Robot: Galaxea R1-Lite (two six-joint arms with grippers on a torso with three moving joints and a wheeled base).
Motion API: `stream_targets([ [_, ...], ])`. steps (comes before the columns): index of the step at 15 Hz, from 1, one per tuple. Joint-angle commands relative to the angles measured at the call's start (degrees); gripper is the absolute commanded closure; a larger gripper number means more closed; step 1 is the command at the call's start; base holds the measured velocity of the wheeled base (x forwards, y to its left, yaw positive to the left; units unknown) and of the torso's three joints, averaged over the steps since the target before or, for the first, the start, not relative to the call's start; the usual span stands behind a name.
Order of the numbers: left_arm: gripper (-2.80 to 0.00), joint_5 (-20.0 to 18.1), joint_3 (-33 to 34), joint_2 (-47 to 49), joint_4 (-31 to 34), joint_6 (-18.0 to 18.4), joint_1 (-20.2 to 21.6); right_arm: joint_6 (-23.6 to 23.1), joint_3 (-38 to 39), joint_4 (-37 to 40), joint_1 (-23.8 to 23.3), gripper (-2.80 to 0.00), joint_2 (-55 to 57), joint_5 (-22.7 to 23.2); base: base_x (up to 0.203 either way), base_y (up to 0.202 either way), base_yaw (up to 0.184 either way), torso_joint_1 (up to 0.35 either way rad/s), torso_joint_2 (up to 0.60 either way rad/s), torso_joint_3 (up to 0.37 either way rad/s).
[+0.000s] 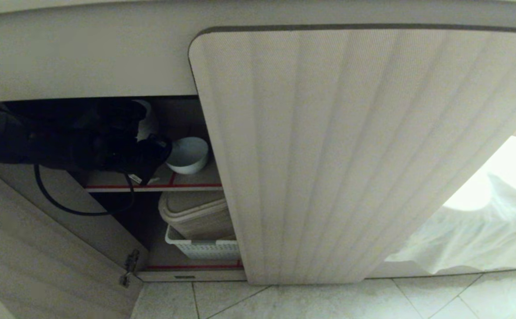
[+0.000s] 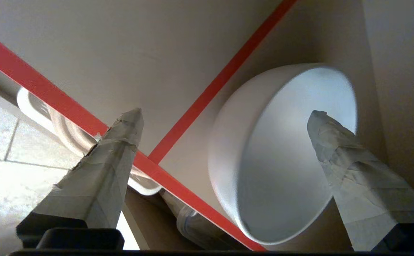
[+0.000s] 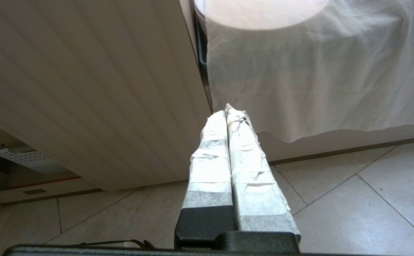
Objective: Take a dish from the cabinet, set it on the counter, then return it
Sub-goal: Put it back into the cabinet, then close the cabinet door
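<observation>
The dish (image 1: pixel 188 155) is a small white bowl standing on the upper, red-edged shelf (image 1: pixel 187 182) of the open cabinet (image 1: pixel 85 62). My left arm reaches into the cabinet from the left, and the left gripper (image 1: pixel 162 148) sits right beside the dish. In the left wrist view the left gripper (image 2: pixel 225 113) is wide open. One taped finger (image 2: pixel 338 156) lies over the mouth of the dish (image 2: pixel 263 167), and the other finger (image 2: pixel 118 156) stands apart over the shelf edge. Nothing is gripped. My right gripper (image 3: pixel 227 110) is shut and empty, low over the floor tiles. The counter's top is out of view.
The left cabinet door (image 1: pixel 40 239) is swung open; the ribbed right door (image 1: pixel 351 155) is shut. A beige lidded container (image 1: pixel 198 212) and a white perforated basket (image 1: pixel 204 249) fill the lower shelf. A white cloth (image 1: pixel 483 221) hangs at the right. A pale round object (image 1: pixel 148 122) stands behind the arm.
</observation>
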Motion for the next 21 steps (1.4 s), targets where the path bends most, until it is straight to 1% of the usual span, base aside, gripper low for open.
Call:
stream_targets([
  [1,-2.8,0.4,0.1,-1.0,0.0,-0.2,-0.2,0.1,-0.1,0.0,0.0,0.0,0.1,0.0,0.0,0.0,0.0,0.0,0.0,0.0],
  [3,-2.8,1.4,0.9,-1.2,-0.2,0.1,-0.4,0.1,0.0,0.0,0.0,0.0,0.1,0.0,0.0,0.0,0.0,0.0,0.0,0.0],
  [5,-2.8,1.9,4.8,-1.8,-3.2,3.3,-0.6,0.1,0.0,0.0,0.0,0.0,0.1,0.0,0.0,0.0,0.0,0.0,0.0,0.0],
  [7,-2.8,2.3,10.1,-2.5,-11.8,5.5,-0.9,0.1,0.0,0.0,0.0,0.0,0.1,0.0,0.0,0.0,0.0,0.0,0.0,0.0],
  [9,-2.8,2.6,14.1,-3.1,-16.8,8.6,-1.0,0.1,0.0,0.0,0.0,0.0,0.1,0.0,0.0,0.0,0.0,0.0,0.0,0.0],
  [10,-2.8,3.0,14.5,-3.2,-17.7,9.2,-1.0,0.1,-0.1,0.0,0.0,0.0,0.1,0.0,0.0,0.0,0.0,0.0,0.0,0.0],
  [15,-2.8,5.7,14.5,-3.4,-18.5,9.4,-1.4,0.1,0.0,0.0,0.0,0.0,0.1,0.0,0.0,0.0,0.0,0.0,0.0,0.0],
  [17,-2.8,6.3,15.5,-3.7,-19.6,11.8,-1.7,0.1,-0.1,0.0,0.0,0.0,0.1,0.0,0.0,0.0,0.0,0.0,0.0,0.0],
  [19,-2.8,7.2,16.2,-3.5,-23.5,13.7,-1.8,0.1,0.0,0.0,0.0,0.0,0.1,0.0,0.0,0.0,0.0,0.0,0.0,0.0],
  [21,-2.8,8.3,17.4,-3.5,-25.9,15.7,-1.9,0.1,0.0,0.0,0.0,0.0,0.1,0.0,0.0,0.0,0.0,0.0,0.0,0.0],
])
